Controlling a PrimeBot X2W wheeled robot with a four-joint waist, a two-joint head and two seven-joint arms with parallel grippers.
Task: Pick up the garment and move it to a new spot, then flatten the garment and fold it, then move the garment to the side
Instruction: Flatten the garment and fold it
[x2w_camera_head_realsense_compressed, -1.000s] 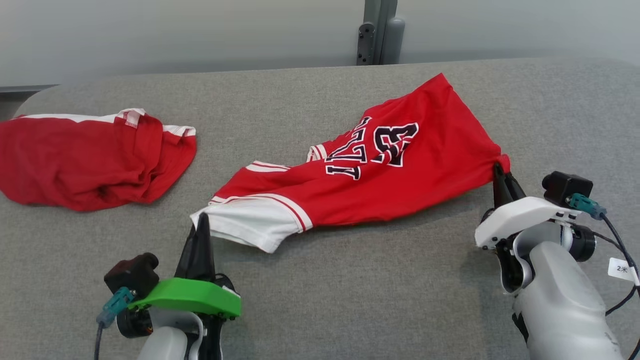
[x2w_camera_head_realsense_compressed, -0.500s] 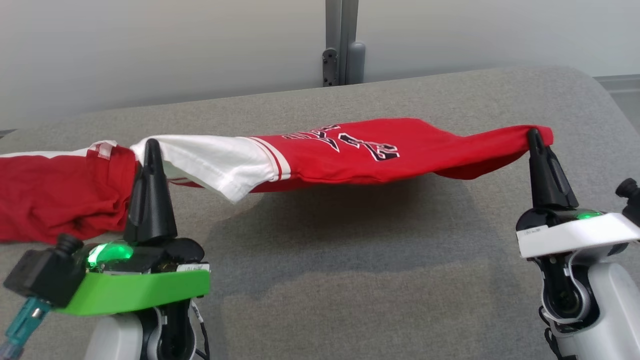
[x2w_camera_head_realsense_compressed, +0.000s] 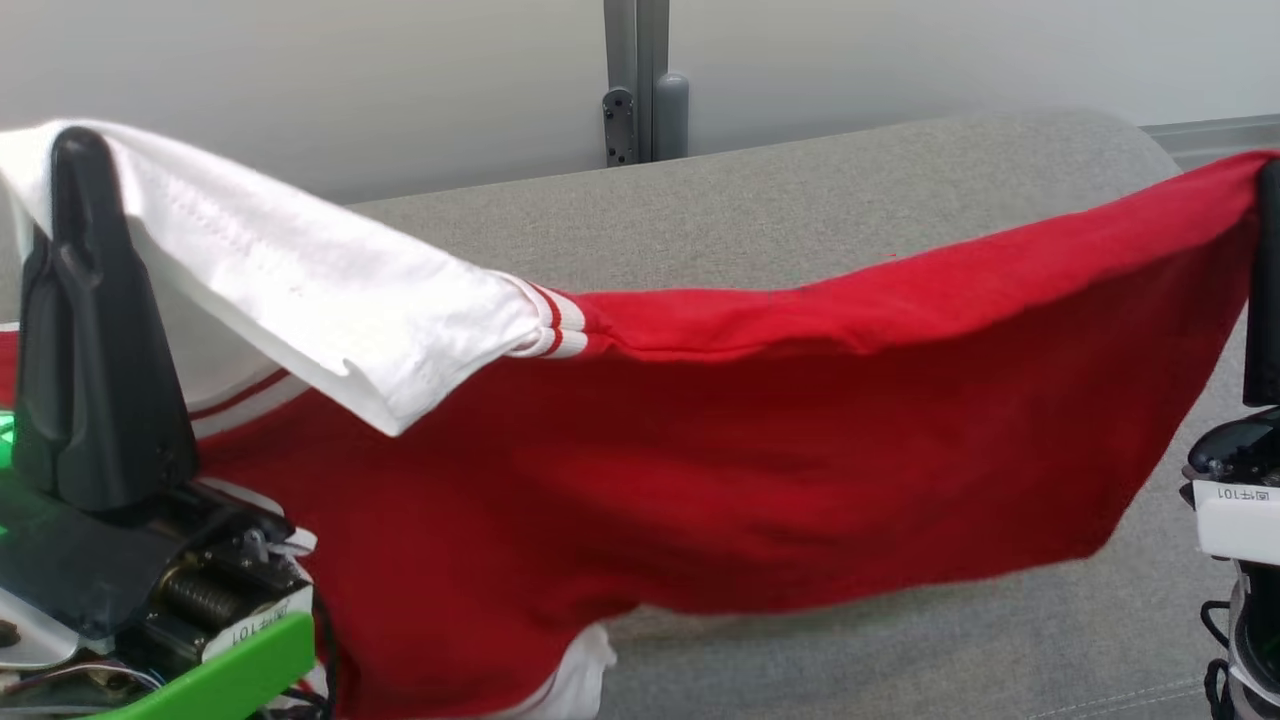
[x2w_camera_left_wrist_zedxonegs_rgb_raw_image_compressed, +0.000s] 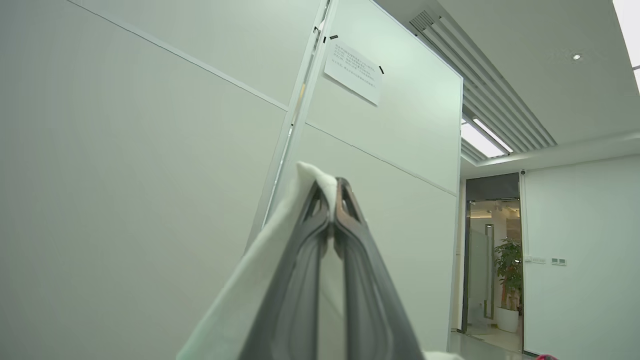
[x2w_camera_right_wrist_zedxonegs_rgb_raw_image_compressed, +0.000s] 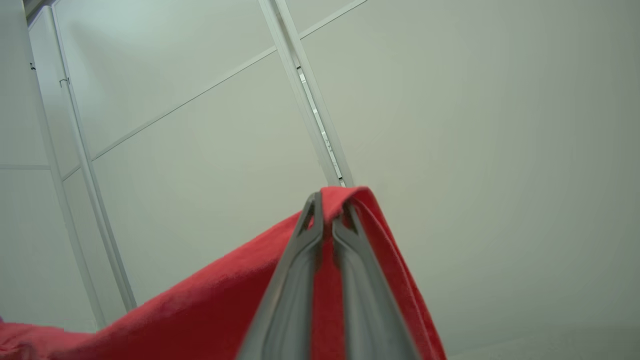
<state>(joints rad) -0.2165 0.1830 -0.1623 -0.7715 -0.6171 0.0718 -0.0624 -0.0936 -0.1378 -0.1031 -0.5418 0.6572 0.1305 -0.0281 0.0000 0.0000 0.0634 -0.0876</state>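
The garment (x2w_camera_head_realsense_compressed: 800, 450) hangs over the table (x2w_camera_head_realsense_compressed: 900, 190), its long axis running left to right between both arms. The left gripper (x2w_camera_head_realsense_compressed: 75, 145) is clamped on its white end and the right gripper (x2w_camera_right_wrist_zedxonegs_rgb_raw_image_compressed: 327, 200) on its red end.

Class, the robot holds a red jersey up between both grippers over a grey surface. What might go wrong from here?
1. The left gripper pinches only the edge of the white sleeve, the right gripper only a red corner; either may slip out.
2. The jersey hangs low toward the grey surface and may drag and bunch.
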